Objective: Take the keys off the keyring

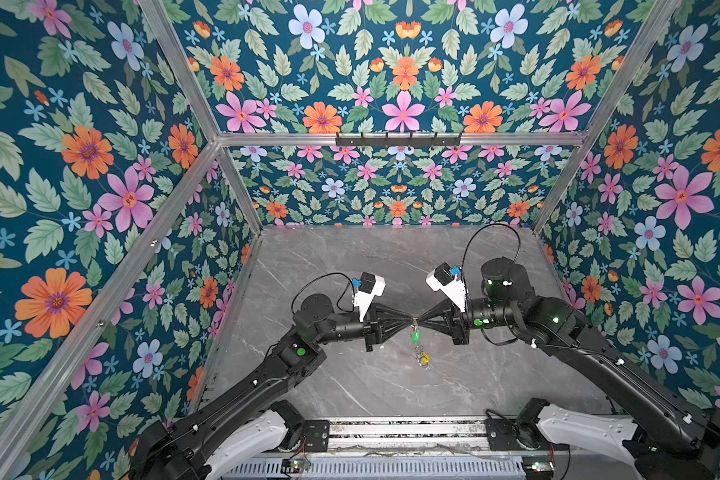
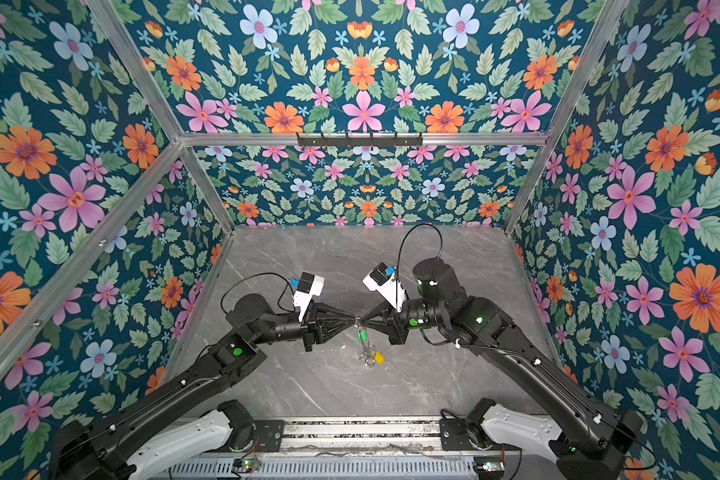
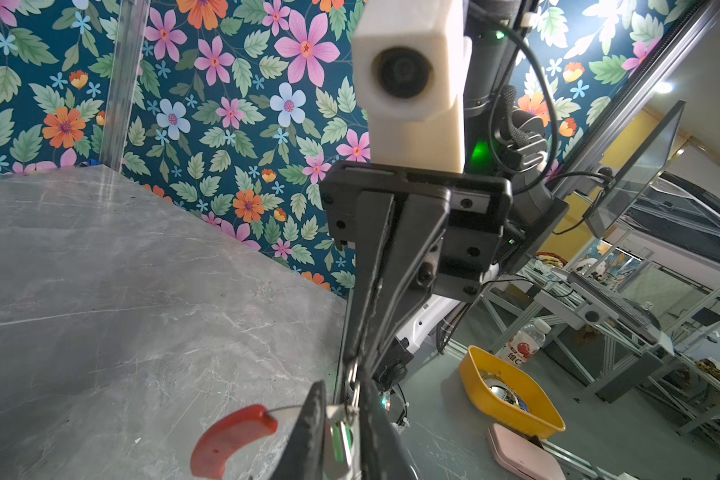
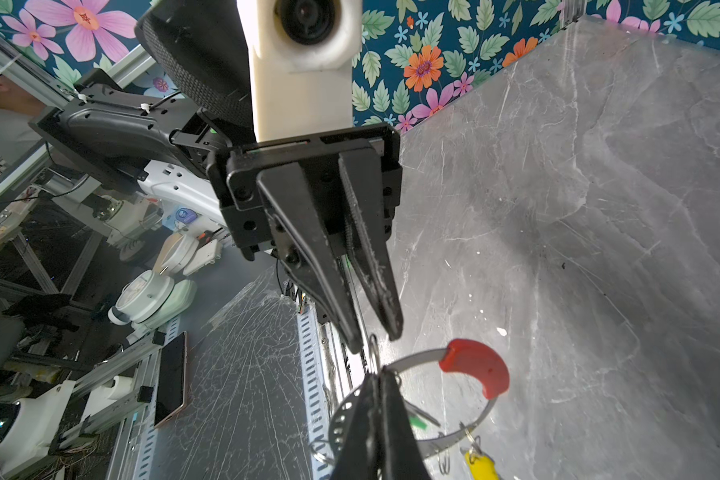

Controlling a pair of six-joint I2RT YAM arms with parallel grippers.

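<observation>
Two black parallel grippers meet tip to tip above the grey marble-patterned table [image 1: 371,395]. The right gripper [image 4: 377,374] has its fingers pressed together on the band of the large thin grey metal keyring [image 4: 416,358], just beside its red sleeve [image 4: 476,368]. The left gripper [image 3: 344,388] has its fingers narrow, one on each side of the small silvery key with the green oblong plastic tag [image 3: 341,440]. Whether they pinch it cannot be told. A small metal loop [image 3: 352,374] shows between the two sets of fingertips. The hoop hangs below them. The small silvery key with the yellow plastic tag [image 4: 481,465] dangles from the arc farthest from the fingers.
</observation>
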